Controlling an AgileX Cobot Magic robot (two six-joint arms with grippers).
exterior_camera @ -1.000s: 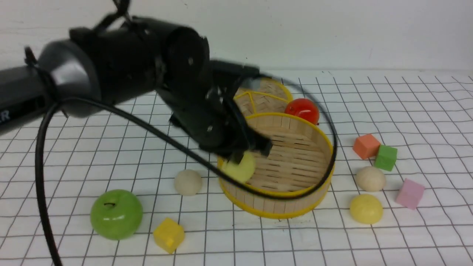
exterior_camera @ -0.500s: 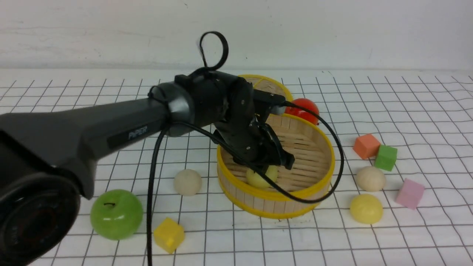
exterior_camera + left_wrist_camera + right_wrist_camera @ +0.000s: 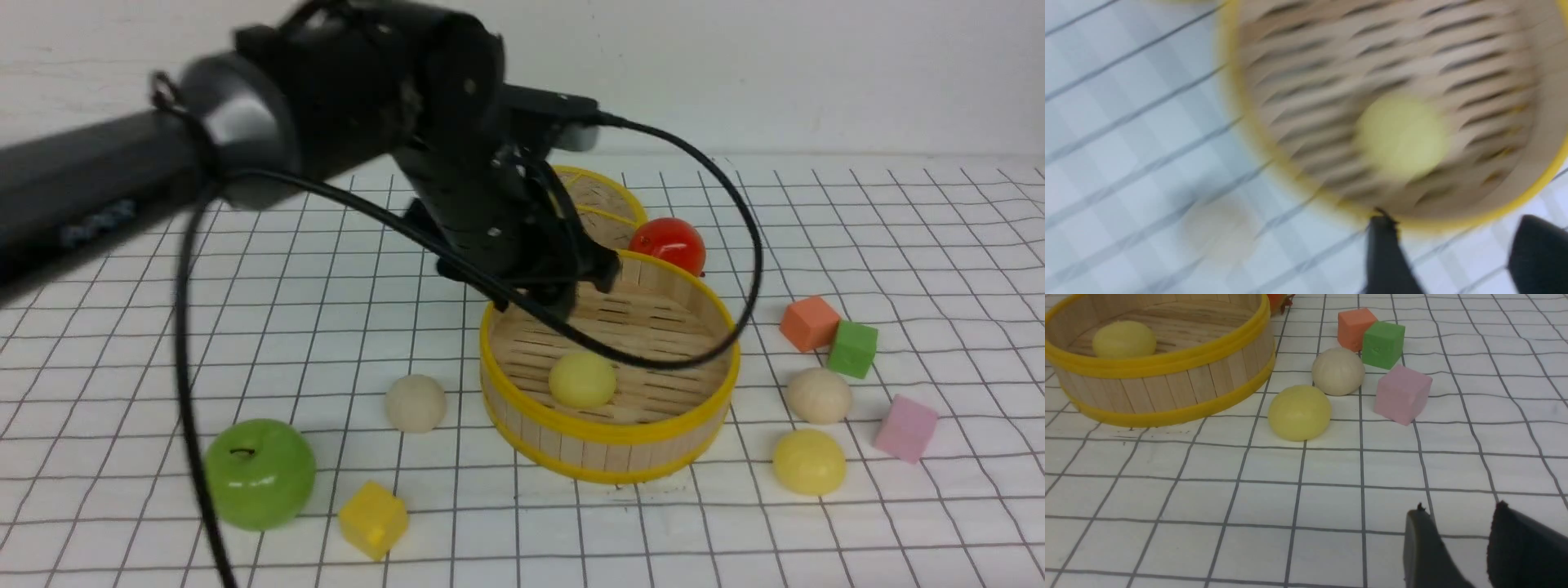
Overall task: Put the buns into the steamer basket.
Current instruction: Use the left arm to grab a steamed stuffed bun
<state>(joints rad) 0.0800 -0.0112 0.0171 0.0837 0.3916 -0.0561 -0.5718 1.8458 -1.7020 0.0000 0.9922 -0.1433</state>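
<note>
The steamer basket [image 3: 608,429] stands mid-table with one pale yellow bun [image 3: 582,380] lying free on its slatted floor. A cream bun [image 3: 415,402] sits left of the basket. On its right lie another cream bun [image 3: 819,394] and a second yellow bun [image 3: 809,461]. My left gripper [image 3: 581,296] hangs above the basket's far-left rim, open and empty. The blurred left wrist view shows its spread fingers [image 3: 1384,253] with only cloth between, the yellow bun [image 3: 1400,136] beyond them. My right gripper [image 3: 1459,512] is open over bare cloth, short of the yellow bun [image 3: 1299,412] and cream bun [image 3: 1338,370].
The woven lid [image 3: 600,200] and a red fruit [image 3: 668,243] lie behind the basket. A green apple [image 3: 260,472] and yellow cube [image 3: 373,518] sit front left. Orange [image 3: 809,322], green [image 3: 852,349] and pink [image 3: 904,427] cubes crowd the right-hand buns.
My left gripper lowered the yellow bun into the basket, opened, and has lifted up and back. The bun stays on the slats. Nothing else on the table moved.
</note>
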